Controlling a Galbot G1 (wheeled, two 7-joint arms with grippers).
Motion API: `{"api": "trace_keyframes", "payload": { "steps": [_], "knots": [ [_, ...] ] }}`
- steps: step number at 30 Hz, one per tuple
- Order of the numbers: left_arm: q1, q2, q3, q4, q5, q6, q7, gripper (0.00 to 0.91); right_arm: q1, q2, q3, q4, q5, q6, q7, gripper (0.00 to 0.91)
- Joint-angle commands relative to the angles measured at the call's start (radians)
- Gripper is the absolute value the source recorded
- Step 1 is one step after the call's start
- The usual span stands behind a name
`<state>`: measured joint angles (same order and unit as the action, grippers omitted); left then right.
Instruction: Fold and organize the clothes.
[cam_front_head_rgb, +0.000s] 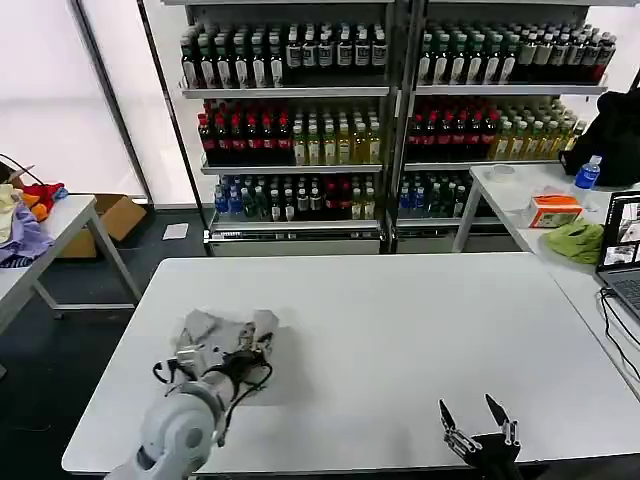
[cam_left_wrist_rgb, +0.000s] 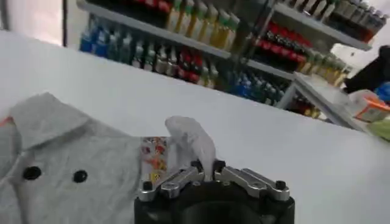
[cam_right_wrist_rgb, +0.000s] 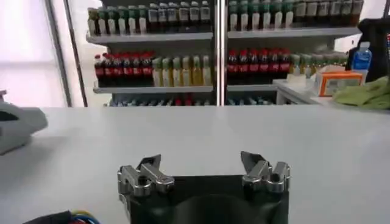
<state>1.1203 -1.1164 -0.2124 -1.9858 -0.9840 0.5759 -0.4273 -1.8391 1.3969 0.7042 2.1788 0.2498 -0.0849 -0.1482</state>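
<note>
While the left gripper (cam_left_wrist_rgb: 206, 169) pinched a raised fold of the grey shirt (cam_front_head_rgb: 222, 335), fingers closed on the cloth, the garment lay bunched near the left front of the white table (cam_front_head_rgb: 400, 330). A good fold probably required lifting the soft knit clear and drawing it flat. Two dark buttons (cam_left_wrist_rgb: 55, 175) and a stiff collar (cam_left_wrist_rgb: 46, 119) showed. The right gripper (cam_front_head_rgb: 478, 418) waited empty, fingers spread, at the table's near edge.

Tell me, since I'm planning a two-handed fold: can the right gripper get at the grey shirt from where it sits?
Probably yes. The right gripper hangs open at the table's near edge, with bare tabletop between it and the grey shirt. The left gripper is shut on a fold of it, so the right should approach the free side.
</note>
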Motion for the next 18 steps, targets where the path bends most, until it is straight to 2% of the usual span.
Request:
{"api": "trace_keyframes", "payload": {
  "steps": [1, 5, 9, 11, 13, 18],
  "knots": [
    [-0.129, -0.059, 0.108, 0.058, -0.149, 0.0, -0.015, 0.907, 0.128, -0.075, -0.112, 0.026, 0.073, -0.222, 0.121, 0.907],
    [-0.089, -0.002, 0.025, -0.023, -0.207, -0.001, 0.053, 0.907, 0.264, -0.108, -0.263, -0.031, 0.098, -0.298, 0.204, 0.907],
    [-0.046, 0.072, -0.107, -0.104, -0.25, -0.016, 0.09, 0.907, 0.442, -0.16, -0.439, -0.071, 0.214, -0.352, 0.316, 0.907],
    [-0.031, 0.096, -0.17, -0.118, -0.247, -0.02, 0.106, 0.907, 0.521, -0.167, -0.488, -0.092, 0.249, -0.349, 0.35, 0.907],
    [-0.012, 0.121, -0.264, -0.121, -0.23, -0.032, 0.135, 0.907, 0.652, -0.164, -0.577, -0.166, 0.34, -0.342, 0.409, 0.907],
    [0.03, 0.152, -0.401, -0.114, -0.187, -0.035, 0.167, 0.907, 0.861, -0.132, -0.729, -0.395, 0.44, -0.31, 0.408, 0.907]
  ]
}}
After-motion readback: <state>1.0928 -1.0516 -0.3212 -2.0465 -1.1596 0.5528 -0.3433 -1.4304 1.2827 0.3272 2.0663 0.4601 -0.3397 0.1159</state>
